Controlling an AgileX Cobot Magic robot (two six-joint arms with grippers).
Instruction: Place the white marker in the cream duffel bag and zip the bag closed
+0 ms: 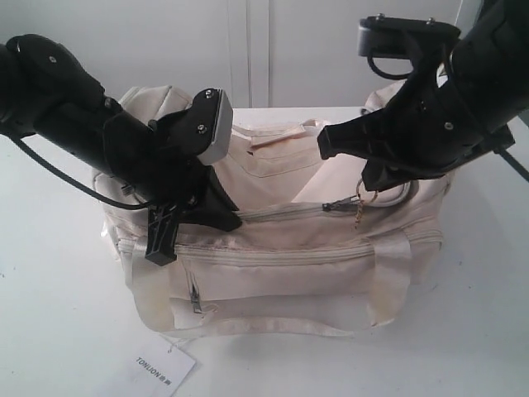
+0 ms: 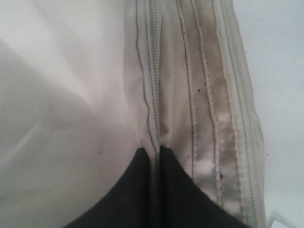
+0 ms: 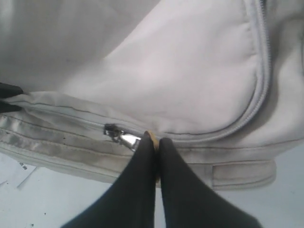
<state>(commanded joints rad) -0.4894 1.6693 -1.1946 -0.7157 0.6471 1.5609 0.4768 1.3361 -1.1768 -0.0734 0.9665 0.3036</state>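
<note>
- Cream fabric fills both wrist views. Only the exterior view shows the whole cream duffel bag [image 1: 281, 256], lying across the middle of the white worktop [image 1: 66, 331].
- Left wrist view only: the left gripper [image 2: 154, 151] has its fingers pressed together on a fold of the bag at the zipper [image 2: 153, 71], just beside a satin strap handle [image 2: 209, 142].
- Right wrist view only: the right gripper [image 3: 156, 141] has its fingers clamped on the yellowish pull cord [image 3: 149, 135], just beside the metal zipper slider [image 3: 116, 131].
- Exterior view: the left gripper pinches the zipper line on the side of the bag toward the worktop's left edge. The slider sits right of the bag's middle, and the zipper between the two is closed.
- White marker: seen in no view, so its position cannot be told.
- Both arms reach over the bag's top and hide part of it.
- A paper tag [image 1: 161, 370] printed TONLION lies by the worktop's near edge, just in front of the bag's left end.
</note>
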